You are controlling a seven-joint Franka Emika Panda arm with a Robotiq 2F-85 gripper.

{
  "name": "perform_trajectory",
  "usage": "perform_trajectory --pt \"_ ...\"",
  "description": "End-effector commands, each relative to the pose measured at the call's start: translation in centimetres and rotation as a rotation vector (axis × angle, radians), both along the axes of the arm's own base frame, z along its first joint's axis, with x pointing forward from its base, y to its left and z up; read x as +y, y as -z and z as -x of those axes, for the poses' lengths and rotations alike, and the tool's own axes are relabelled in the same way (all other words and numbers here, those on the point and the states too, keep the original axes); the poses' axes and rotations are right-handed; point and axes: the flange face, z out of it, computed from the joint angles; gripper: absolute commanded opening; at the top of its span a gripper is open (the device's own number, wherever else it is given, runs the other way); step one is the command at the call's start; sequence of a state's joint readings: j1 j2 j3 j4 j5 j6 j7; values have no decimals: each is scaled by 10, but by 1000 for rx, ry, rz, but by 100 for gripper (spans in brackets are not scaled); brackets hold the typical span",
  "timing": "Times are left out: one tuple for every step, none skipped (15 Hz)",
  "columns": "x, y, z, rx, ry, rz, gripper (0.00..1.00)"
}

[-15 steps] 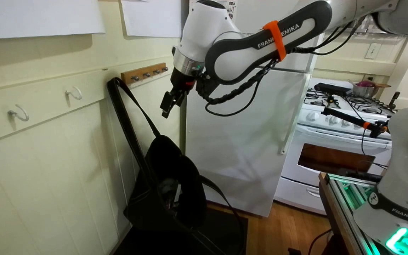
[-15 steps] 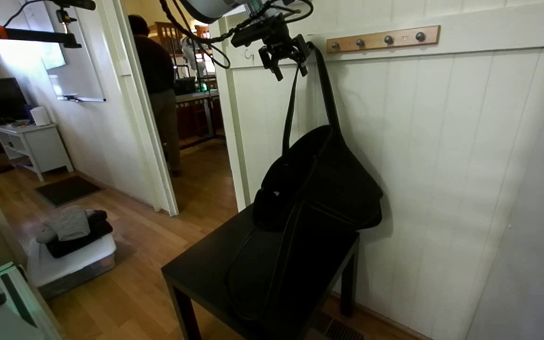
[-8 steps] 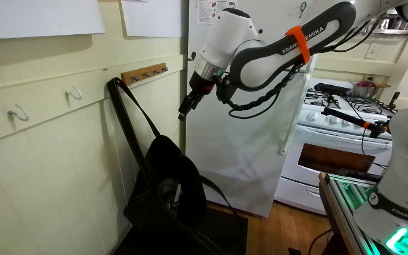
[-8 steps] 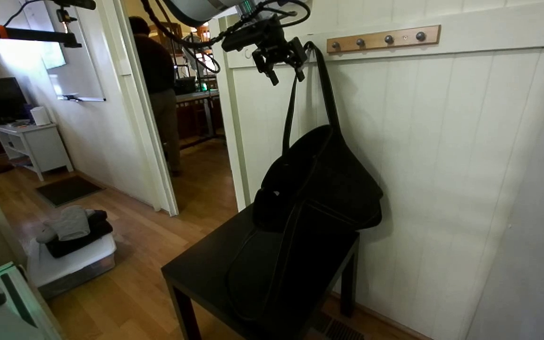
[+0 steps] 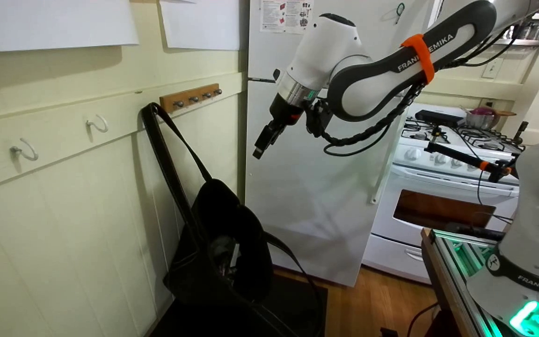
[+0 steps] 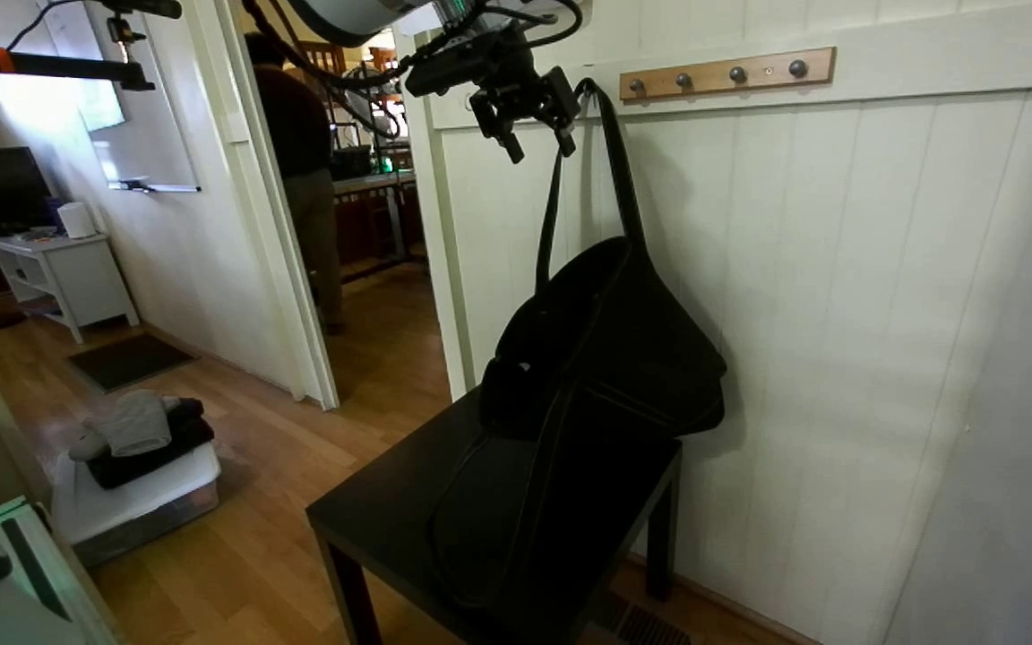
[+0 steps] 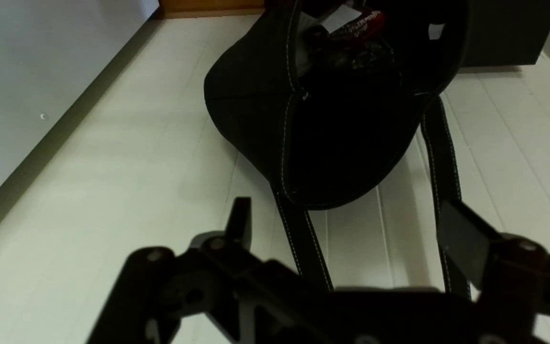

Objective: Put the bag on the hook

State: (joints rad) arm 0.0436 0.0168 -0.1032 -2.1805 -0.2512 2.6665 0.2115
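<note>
Between wrist view's four and seven o'clock, gripper [image 7: 349,229] yawns wide, holding nothing; in exterior view, arm [image 5: 391,75] slants from two o'clock, aiming it toward seven. Beyond, at wrist view's one o'clock, bag [image 7: 337,124] hangs clear. Farthest, strap [image 5: 168,166] loops at rail [image 5: 63,126], hook hidden: hanging looks done, probably only retreat left.

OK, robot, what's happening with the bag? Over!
Gripper open, empty. Black tote bag hanging by one strap at wall rail. Hook not clearly visible. Nothing obvious in the way.
</note>
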Motion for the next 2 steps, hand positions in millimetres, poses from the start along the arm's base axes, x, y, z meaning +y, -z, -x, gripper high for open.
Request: perform_trajectory --pt "-1 -1 -1 -1 0 -1 100" --pt "-1 -1 -1 -2 -1 0 100"
